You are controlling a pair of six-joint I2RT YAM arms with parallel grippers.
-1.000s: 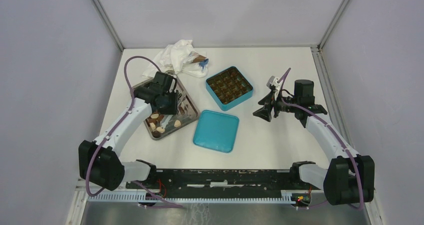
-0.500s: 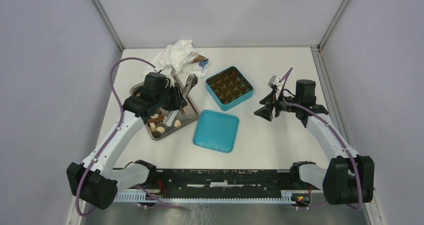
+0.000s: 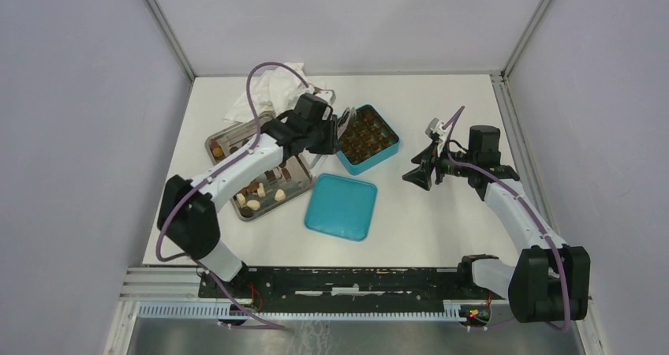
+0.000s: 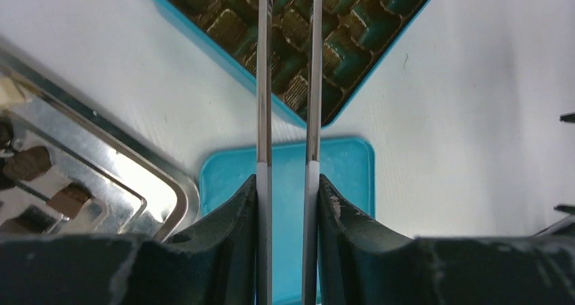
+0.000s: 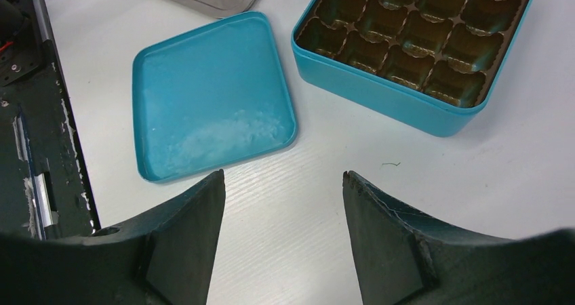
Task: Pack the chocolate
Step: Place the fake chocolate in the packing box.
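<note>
Small bite-sized chocolate pieces, dark brown, mid-brown and cream-white, are noted lying loose in a shiny rectangular steel tray at the table's left. They are judged light and rigid, but easily marked or crushed, and smooth enough to slip. Each is best pinched across opposite flat sides, low on the body, with gentle pressure.

A square teal tin box with a gold-brown moulded insert is noted mid-table. The cells nearest the right wrist camera appear empty. Its flat teal lid is laid just beside it, rim upward.

Left gripper is fitted with two long thin metal blades. It is held over the box's cells, blades parallel with a narrow gap. Nothing is seen in the visible gap, but the tips are cut off in the wrist view, so whether a piece is pinched cannot be told.

Right gripper has its jaws spread wide, with nothing held or touched. It is poised above the table near lid and box.
</note>
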